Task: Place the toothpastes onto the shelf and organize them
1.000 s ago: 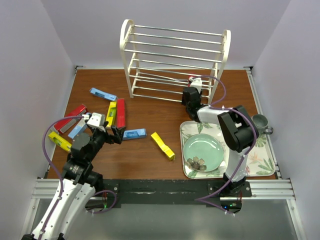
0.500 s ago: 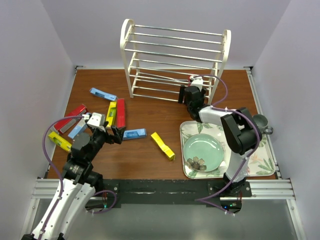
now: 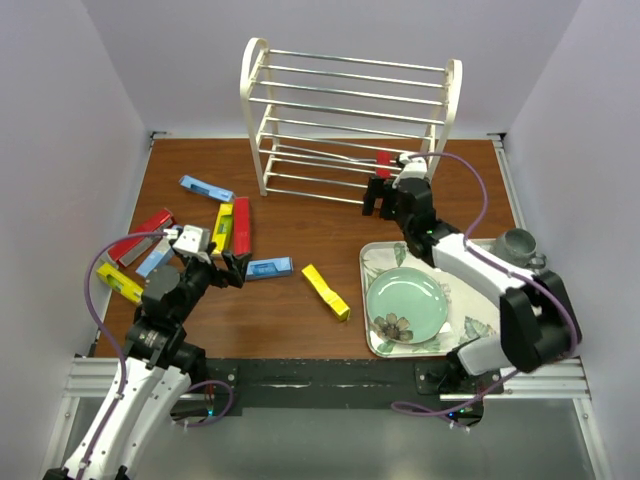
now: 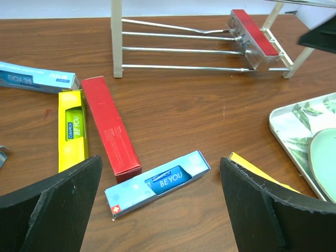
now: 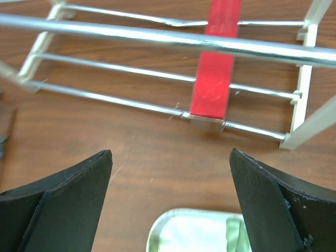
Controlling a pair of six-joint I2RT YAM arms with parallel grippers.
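We see the right gripper (image 3: 379, 195) spread wide and empty, just near of the shelf (image 3: 350, 110) at its lower right corner. One red box (image 5: 214, 73) lies across the rungs of the bottom tier, close to the right frame, with its near end at the front rung. The fingers stand apart from it.

The left gripper (image 3: 228, 271) is also spread wide and holds nothing. It hangs over the left part of the table (image 3: 330, 230) (its wrist view looks down on a blue box (image 4: 157, 182) lying between the fingers). It seems clear of that box, though we cannot be sure.

Just far of the blue box, a second red box (image 4: 110, 126) and a yellow box (image 4: 72, 128) lie side by side. A far blue box (image 3: 206, 188) lies beyond them. A lone yellow box (image 3: 326, 292) lies to the right of the left gripper.

At the left edge, a left red box (image 3: 140, 237), a left blue box (image 3: 153, 262) and a left yellow box (image 3: 118, 283) are bunched together.

A tray (image 3: 530, 330) at the near right carries a plate (image 3: 405, 300), and a cup (image 3: 518, 243) stands at its far right corner.
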